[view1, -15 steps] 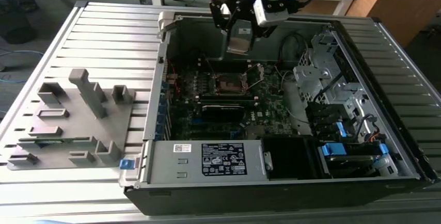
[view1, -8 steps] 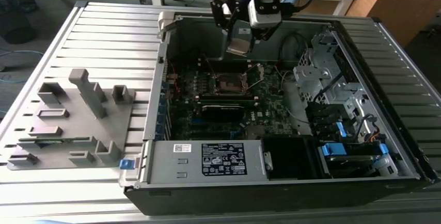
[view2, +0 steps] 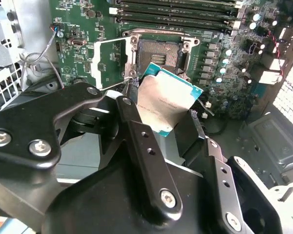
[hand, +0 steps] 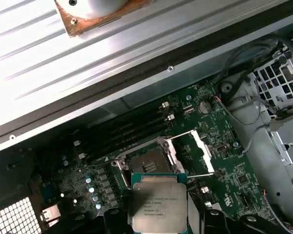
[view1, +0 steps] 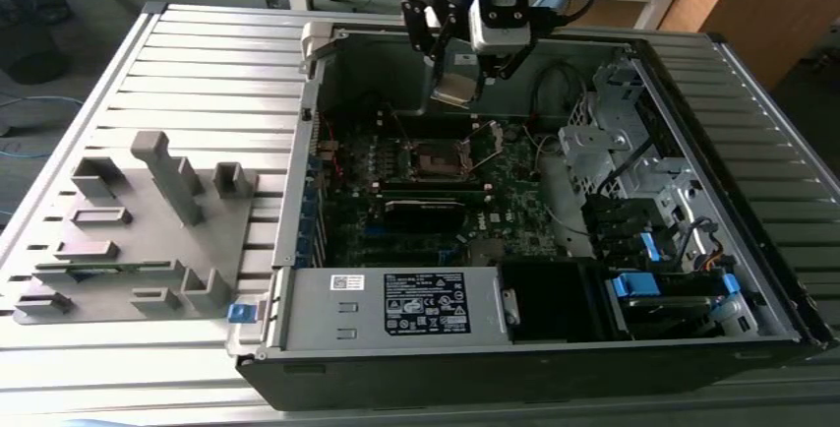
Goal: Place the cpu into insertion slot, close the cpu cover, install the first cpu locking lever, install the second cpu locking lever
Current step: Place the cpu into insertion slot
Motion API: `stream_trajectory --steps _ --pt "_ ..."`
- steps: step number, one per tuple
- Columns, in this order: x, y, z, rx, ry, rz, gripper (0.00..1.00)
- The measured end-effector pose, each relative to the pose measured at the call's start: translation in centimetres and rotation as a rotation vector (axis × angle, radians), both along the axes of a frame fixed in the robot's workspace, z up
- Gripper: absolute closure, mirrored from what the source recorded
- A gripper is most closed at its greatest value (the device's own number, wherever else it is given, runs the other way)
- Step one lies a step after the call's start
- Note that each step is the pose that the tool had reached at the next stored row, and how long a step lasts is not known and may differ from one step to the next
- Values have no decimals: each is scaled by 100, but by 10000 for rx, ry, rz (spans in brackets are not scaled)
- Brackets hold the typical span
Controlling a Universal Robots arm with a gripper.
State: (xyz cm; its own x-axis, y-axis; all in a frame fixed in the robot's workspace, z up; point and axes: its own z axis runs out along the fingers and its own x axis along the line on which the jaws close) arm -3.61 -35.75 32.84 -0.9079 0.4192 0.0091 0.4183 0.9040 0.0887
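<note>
My gripper (view1: 455,86) hangs above the open computer case, shut on the cpu (view1: 451,90), a flat square chip with a silver-grey top. In both wrist views the cpu (view2: 167,103) (hand: 158,207) sits tilted between the black fingers (view2: 135,127), above and just short of the insertion slot (view2: 159,52) (hand: 145,161). The insertion slot (view1: 438,158) lies bare in the middle of the motherboard. The cpu cover (view2: 109,62) (hand: 203,149) stands swung open beside it. Two thin wire levers (hand: 184,134) (hand: 201,174) stick up, unlatched.
Long black memory slots (hand: 127,131) run beside the socket. A metal drive cage with cables (view1: 630,166) fills the case toward the exterior view's right, and a labelled power supply (view1: 393,304) sits at the front. A grey parts fixture (view1: 138,235) stands on the slatted table at the exterior view's left.
</note>
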Motion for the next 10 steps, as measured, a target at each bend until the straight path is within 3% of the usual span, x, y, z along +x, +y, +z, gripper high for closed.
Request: stream_trajectory --steps 6,10 --pt "0 0 -3 1 -1 -63 46" --pt "0 0 -15 0 -1 -692 46"
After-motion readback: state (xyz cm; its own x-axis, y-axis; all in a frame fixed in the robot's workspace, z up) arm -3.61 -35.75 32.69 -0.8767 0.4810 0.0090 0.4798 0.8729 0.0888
